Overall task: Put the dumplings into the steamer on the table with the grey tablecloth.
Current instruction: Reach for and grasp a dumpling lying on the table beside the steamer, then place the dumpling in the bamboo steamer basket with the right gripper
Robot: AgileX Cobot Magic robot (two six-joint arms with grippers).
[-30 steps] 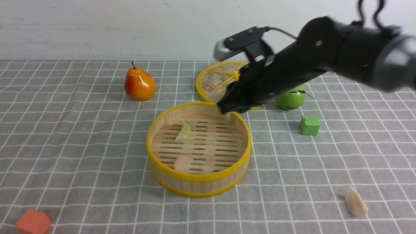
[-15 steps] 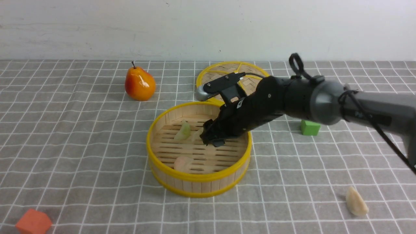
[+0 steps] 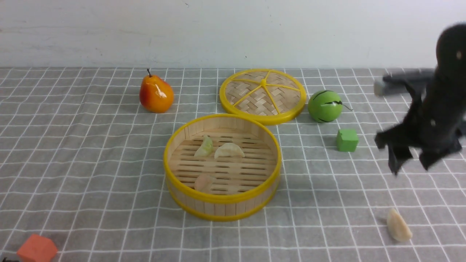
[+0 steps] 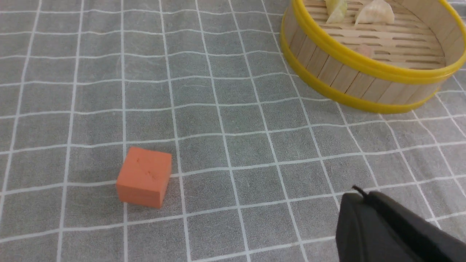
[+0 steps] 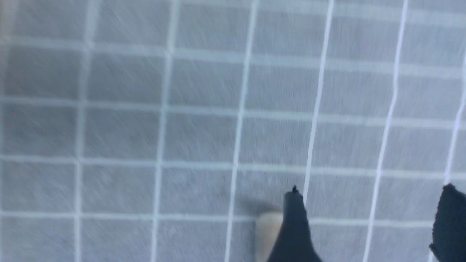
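The bamboo steamer (image 3: 222,203) with yellow rims stands mid-table on the grey tablecloth (image 3: 91,153). A pale green dumpling (image 3: 204,147), a cream dumpling (image 3: 228,150) and a pale pink dumpling (image 3: 204,181) lie on its slat floor. A second cream dumpling (image 3: 398,225) lies on the cloth at the front right, and its edge shows in the right wrist view (image 5: 267,233). My right gripper (image 3: 411,163) is open and empty, above the cloth behind that dumpling. My left gripper (image 4: 360,198) is shut, well above the cloth near the steamer (image 4: 364,65).
The woven lid (image 3: 263,95) lies behind the steamer. A pear (image 3: 156,94) stands back left, a green ball (image 3: 324,106) and a green cube (image 3: 346,140) to the right. An orange cube (image 3: 37,248) sits front left, also in the left wrist view (image 4: 144,176).
My right gripper let the cream dumpling go inside the steamer, then swung out to the right and now hangs open above the front-right cloth. The left arm has moved slightly.
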